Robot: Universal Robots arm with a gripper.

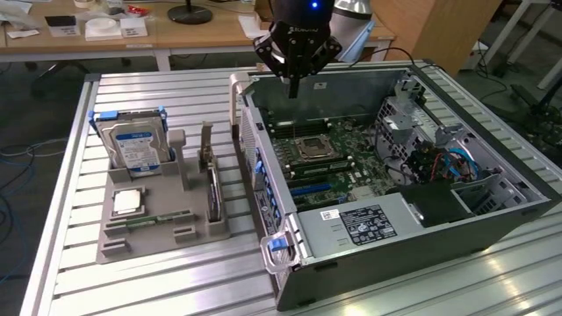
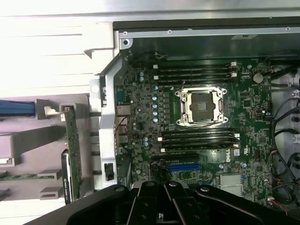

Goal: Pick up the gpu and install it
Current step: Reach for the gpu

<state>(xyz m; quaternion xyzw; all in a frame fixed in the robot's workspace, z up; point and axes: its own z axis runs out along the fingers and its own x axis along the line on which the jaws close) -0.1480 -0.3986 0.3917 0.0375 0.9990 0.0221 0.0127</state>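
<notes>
hand point(image 1: 294, 89) closed over motherboard point(image 2: 201, 140), gpu point(image 1: 213, 192) apart

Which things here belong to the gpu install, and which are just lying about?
Job: gpu, shut gripper, open computer case, motherboard.
Lying about: hard drive, processor chip, memory stick.

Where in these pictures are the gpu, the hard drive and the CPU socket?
gpu point(image 1: 214, 194): exterior view, on the dark body of the card.
hard drive point(image 1: 136, 148): exterior view, on its blue label.
CPU socket point(image 2: 202, 107): wrist view, on the middle of the socket.
</notes>
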